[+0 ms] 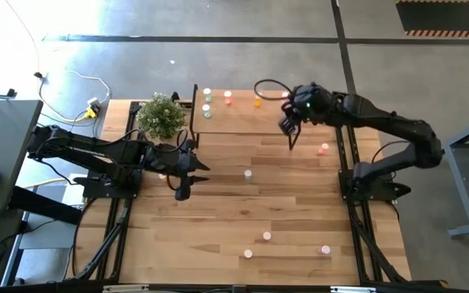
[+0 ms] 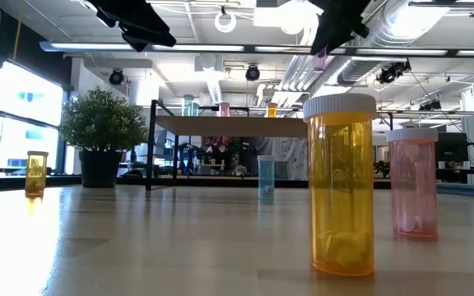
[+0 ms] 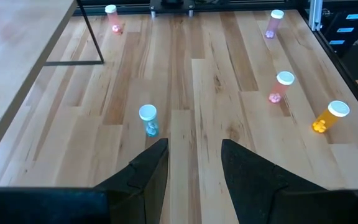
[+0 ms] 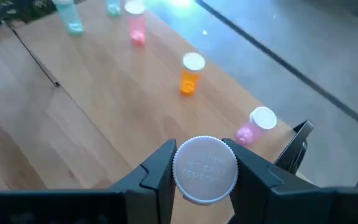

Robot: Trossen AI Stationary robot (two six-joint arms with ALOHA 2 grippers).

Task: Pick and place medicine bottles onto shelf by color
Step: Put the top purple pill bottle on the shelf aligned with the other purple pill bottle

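Note:
The shelf (image 1: 243, 120) stands at the table's far edge. On its wood top are two pale green bottles (image 1: 207, 102), a pink one (image 1: 228, 98) and an orange one (image 1: 257, 102). My right gripper (image 1: 291, 124) hovers over the shelf's right part, shut on a white-capped bottle (image 4: 205, 169). Another pink bottle (image 4: 257, 126) stands close by, near the wooden surface's edge. My left gripper (image 1: 182, 185) is open above the table's left middle. A pale blue-green bottle (image 3: 148, 119) stands ahead of it on the table. My right gripper pinches the bottle between its two fingers (image 4: 157, 171), one on each side at the white cap (image 4: 188, 168). The cap hides the body in the wrist view. In the low view a pinkish body (image 2: 322, 56) hangs below the fingers, lifted clear above the shelf.
Loose bottles stand on the table: pink ones (image 1: 324, 149) (image 1: 267, 236) (image 1: 326, 250) and an orange one (image 1: 247, 254) near the near edge. A potted plant (image 1: 161, 115) sits left of the shelf. Thin black shelf legs (image 2: 151, 144) reach down to the table.

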